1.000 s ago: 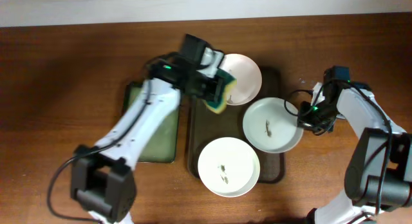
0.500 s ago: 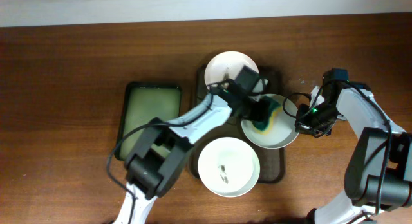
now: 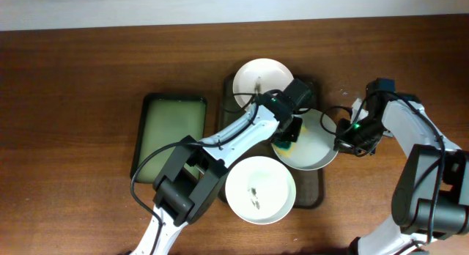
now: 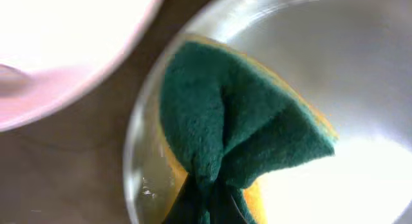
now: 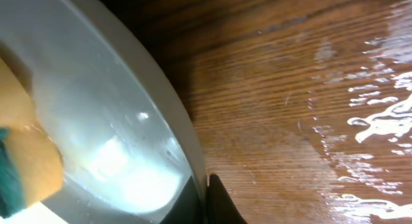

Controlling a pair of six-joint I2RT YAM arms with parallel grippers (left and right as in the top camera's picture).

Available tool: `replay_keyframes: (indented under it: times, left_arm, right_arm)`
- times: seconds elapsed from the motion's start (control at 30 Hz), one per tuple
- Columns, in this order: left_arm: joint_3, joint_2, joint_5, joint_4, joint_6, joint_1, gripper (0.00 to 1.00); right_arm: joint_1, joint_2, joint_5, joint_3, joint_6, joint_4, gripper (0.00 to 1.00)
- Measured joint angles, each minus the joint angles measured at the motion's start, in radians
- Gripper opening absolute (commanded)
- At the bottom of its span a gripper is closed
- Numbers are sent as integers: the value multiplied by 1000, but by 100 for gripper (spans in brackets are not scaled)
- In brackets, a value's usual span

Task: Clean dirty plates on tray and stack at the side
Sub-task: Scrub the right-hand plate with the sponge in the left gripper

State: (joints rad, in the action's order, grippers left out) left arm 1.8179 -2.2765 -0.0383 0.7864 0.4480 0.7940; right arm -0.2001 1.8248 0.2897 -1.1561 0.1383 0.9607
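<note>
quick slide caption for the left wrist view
Green-and-yellow sponge pressed into a wet white plate, rim of a second plate upper left, dark tray between.

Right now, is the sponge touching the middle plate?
Touching. The left wrist view shows the sponge pressed down inside the middle plate, with no gap under its yellow edge.

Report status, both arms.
Left gripper shut on sponge, pressing it into right plate. Right gripper shut on that plate's rim. Front plate smudged. Nothing in the way.
</note>
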Motion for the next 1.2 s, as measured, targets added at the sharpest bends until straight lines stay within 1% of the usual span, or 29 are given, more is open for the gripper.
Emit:
replay_keyframes:
  times: [0.1,0.17,0.2,0.27,0.37,0.4,0.5,0.6,0.7,0.8,0.93,1.07,1.2]
  left_arm:
    - [6,-8,40,-8,-7,3,0]
    - [9,-21,0,-42,-11,3,0]
    - [9,-24,-39,-64,-12,2,0]
    - [9,-40,-199,-155,-14,-9,0]
    - [9,-61,-392,-256,-14,3,0]
    - [9,-67,-443,-269,-14,18,0]
    - [9,-71,-507,-272,-14,59,0]
    - [10,-71,-512,-245,-14,53,0]
    - [20,-71,-451,-163,-14,37,0]
    - [34,-62,-299,-93,-14,37,0]
    - [55,-48,-2,2,-14,39,0]
    - [106,-56,205,122,-14,35,0]
    - [218,-76,238,252,-17,35,0]
  right_arm:
    - [1,0,7,0,0,0,4]
    - [0,0,-2,0,0,0,4]
    - [0,0,-12,0,1,0,4]
    - [-10,0,-23,-1,2,3,4]
    - [-11,0,-26,-3,1,3,4]
    - [-11,0,-26,-3,0,4,4]
    - [-11,0,-31,-3,0,8,4]
    - [-9,0,-26,-3,0,7,4]
    - [-4,2,-17,-3,0,4,4]
    - [4,7,3,-3,0,-5,4]
    - [5,8,15,-3,0,-6,4]
    - [5,8,22,-3,0,-3,4]
    - [5,8,26,-4,0,6,4]
